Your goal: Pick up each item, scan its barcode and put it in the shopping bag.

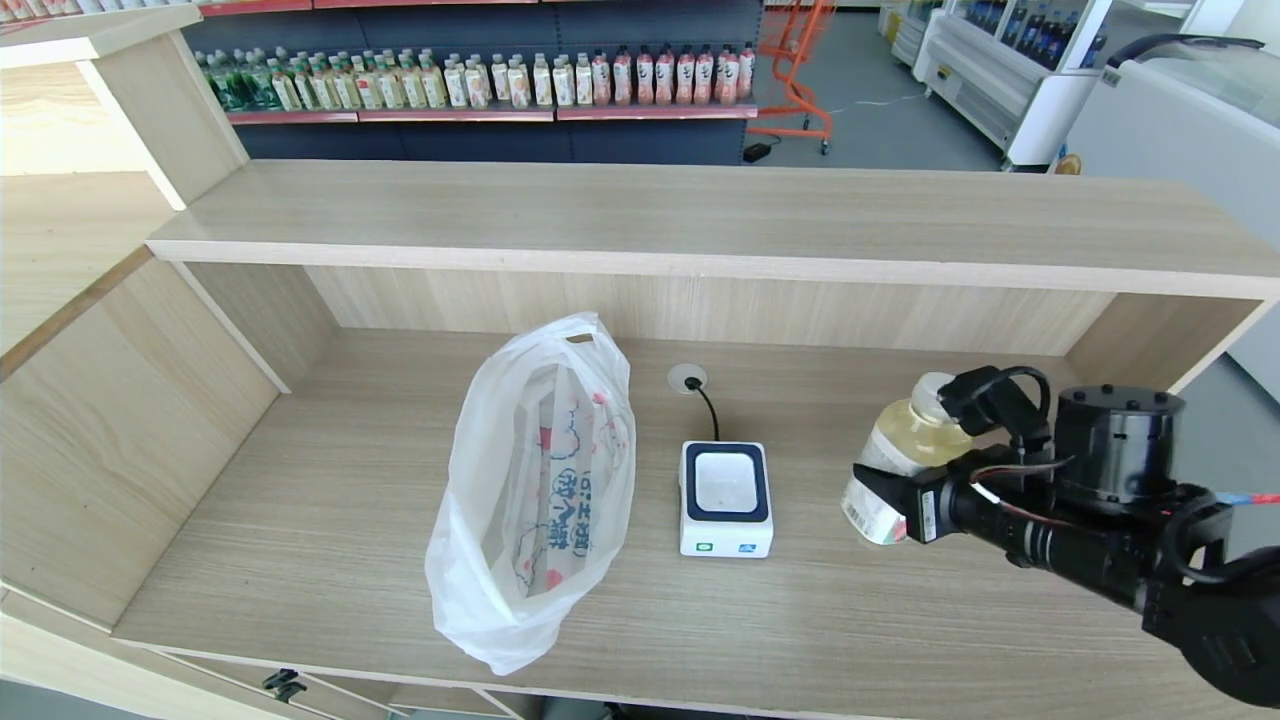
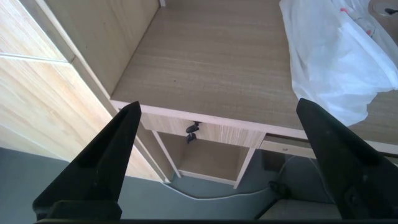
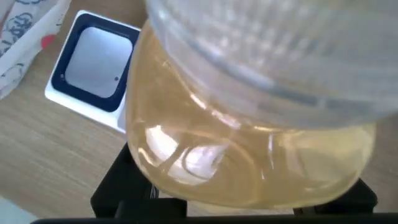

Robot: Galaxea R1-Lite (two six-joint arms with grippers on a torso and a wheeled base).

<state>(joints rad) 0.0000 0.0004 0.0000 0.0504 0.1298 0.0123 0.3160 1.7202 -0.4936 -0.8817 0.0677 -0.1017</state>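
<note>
Right hand (image 1: 890, 482) tight around barcode-labelled bottle (image 1: 915, 436) near scanner (image 1: 725, 497); left hand (image 2: 219, 107) spread; blue-lettered bag (image 1: 500, 545).

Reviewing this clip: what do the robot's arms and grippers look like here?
The right arm is matte black, tube-like, with a wide cylindrical joint housing topped by small bolts. Black cable loops arch over the wrist, beside thin red and white wires. The right gripper is black and boxy. The left gripper has two plain black wedge-shaped fingers tapering to the tips.
</note>
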